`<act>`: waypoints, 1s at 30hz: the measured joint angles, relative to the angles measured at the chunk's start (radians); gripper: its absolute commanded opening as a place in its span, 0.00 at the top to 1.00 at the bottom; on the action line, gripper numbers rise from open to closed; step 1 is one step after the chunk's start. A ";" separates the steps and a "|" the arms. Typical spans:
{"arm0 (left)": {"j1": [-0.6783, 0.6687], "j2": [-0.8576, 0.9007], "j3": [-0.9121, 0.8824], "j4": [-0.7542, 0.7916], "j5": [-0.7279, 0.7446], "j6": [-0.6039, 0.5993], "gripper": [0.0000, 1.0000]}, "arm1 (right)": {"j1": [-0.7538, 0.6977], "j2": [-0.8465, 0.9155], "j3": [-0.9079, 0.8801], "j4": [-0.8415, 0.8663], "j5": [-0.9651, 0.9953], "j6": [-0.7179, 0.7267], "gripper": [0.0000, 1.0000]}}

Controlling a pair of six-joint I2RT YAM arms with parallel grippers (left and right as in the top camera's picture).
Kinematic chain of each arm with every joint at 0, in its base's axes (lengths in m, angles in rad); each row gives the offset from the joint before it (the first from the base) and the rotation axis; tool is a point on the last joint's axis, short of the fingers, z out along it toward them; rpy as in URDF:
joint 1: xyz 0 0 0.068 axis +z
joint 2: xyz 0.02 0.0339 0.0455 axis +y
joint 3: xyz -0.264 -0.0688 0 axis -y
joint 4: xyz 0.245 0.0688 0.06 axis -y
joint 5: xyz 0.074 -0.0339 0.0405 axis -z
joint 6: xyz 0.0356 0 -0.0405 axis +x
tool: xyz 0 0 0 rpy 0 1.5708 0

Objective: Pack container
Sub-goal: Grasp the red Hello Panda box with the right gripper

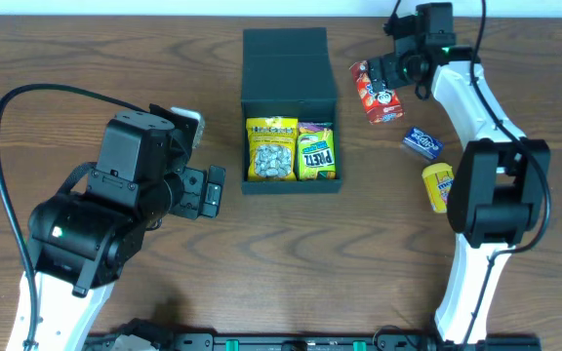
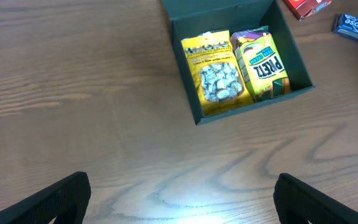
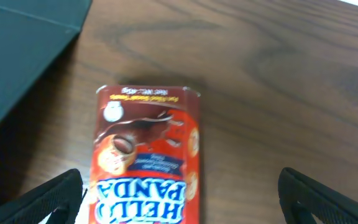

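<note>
The container (image 1: 290, 183) is a black, shallow box near the table's middle, with its flap lid (image 1: 286, 60) folded open toward the back. Inside lie a yellow snack bag (image 1: 271, 149) and a yellow Pretz packet (image 1: 317, 151). In the left wrist view the container (image 2: 253, 111) sits ahead with both packets showing. My left gripper (image 1: 215, 188) stands open over bare wood left of the box. My right gripper (image 1: 390, 76) hovers open over a red Hello Panda box (image 3: 148, 155), which lies on the table between its fingers, toward the left one.
A blue Eclipse packet (image 1: 421, 143) and a yellow packet (image 1: 438, 185) lie on the wood to the right of the container. The red Hello Panda box (image 1: 369, 97) sits just right of the open lid.
</note>
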 measured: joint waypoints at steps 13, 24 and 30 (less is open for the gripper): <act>0.000 0.000 0.000 0.000 0.000 0.000 0.05 | -0.010 0.092 0.000 0.003 -0.151 -0.013 0.01; 0.000 0.000 0.000 -0.001 0.000 0.000 0.04 | -0.008 0.105 0.000 -0.014 -0.186 -0.015 0.01; 0.000 0.000 0.000 0.000 0.000 0.000 0.05 | -0.004 0.127 0.000 -0.016 -0.182 -0.015 0.01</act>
